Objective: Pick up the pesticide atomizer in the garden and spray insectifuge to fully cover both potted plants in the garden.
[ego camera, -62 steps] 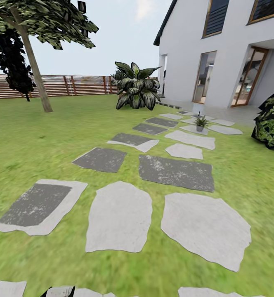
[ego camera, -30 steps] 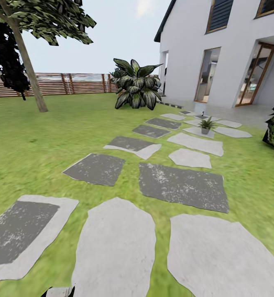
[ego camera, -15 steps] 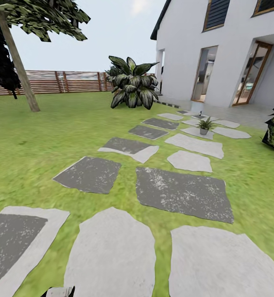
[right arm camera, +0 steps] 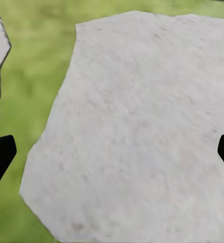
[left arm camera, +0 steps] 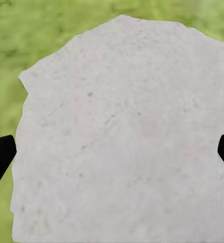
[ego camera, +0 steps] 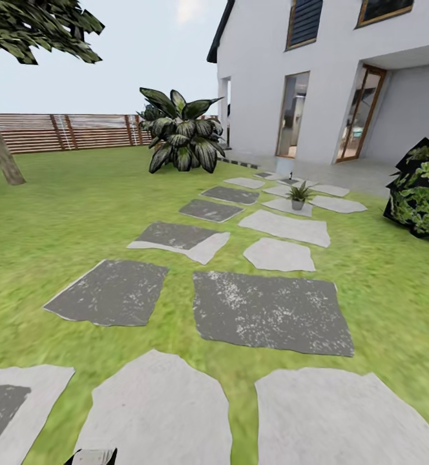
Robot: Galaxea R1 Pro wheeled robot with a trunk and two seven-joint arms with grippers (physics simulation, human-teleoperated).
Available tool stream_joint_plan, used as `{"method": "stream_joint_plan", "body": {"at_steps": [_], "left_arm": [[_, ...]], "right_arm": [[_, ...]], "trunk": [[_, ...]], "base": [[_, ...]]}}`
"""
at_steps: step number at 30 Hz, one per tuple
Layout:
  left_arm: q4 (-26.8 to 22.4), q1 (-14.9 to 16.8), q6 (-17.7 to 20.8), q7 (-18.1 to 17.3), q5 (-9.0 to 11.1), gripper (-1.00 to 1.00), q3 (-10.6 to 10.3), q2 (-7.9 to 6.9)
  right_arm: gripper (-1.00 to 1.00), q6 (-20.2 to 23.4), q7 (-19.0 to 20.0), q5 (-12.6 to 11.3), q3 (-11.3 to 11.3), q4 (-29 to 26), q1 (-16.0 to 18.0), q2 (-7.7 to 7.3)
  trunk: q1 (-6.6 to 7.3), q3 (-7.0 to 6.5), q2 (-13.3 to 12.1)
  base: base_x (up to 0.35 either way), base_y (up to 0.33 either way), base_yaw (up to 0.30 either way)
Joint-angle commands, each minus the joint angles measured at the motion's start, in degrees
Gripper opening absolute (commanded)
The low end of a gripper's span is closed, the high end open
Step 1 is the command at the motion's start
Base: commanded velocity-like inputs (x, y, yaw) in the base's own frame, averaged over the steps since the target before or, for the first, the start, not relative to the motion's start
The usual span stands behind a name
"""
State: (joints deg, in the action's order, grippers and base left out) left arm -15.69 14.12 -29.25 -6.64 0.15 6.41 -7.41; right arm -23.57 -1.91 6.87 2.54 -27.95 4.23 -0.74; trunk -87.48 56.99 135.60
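One small potted plant (ego camera: 298,194), a rosette of pointed green leaves in a tiny grey pot, stands on a pale stepping stone far ahead, near the house. I cannot make out the pesticide atomizer from this distance. In the left wrist view my left gripper (left arm camera: 112,154) hangs open over a pale stone (left arm camera: 122,131), with dark fingertips (left arm camera: 0,158) at both edges of the picture. In the right wrist view my right gripper (right arm camera: 112,154) is also open, above another pale stone (right arm camera: 142,126) bordered by grass. Nothing is held in either.
Grey and pale stepping stones (ego camera: 266,310) run across the lawn toward the white house (ego camera: 318,71). A large striped plant (ego camera: 179,132) stands at the back by the brown slatted fence (ego camera: 72,131). A tree trunk (ego camera: 1,158) is at the left, a dark leafy bush (ego camera: 424,190) at the right.
The whole head view has shifted left and the stones have come closer, so the camera moved forward and turned right. The bush at the right shows more. The grippers stay open.
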Motion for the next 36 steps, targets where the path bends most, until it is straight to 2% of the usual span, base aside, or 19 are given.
{"method": "stream_joint_plan", "body": {"at_steps": [1,36], "left_arm": [[0.0,0.0,-0.1,-0.6,0.0,1.00,0.5,0.03],[0.0,0.0,-0.1,-0.6,0.0,1.00,0.5,0.03]], "right_arm": [[1.00,-0.2,-0.2,0.6,0.2,0.1,0.0,0.03],[1.00,-0.1,-0.2,0.6,0.2,0.1,0.0,0.04]], "trunk": [[-0.02,0.05,0.0],[-0.02,0.05,0.0]], "base": [[0.338,0.000,-0.051],[0.339,0.000,-0.004]]}}
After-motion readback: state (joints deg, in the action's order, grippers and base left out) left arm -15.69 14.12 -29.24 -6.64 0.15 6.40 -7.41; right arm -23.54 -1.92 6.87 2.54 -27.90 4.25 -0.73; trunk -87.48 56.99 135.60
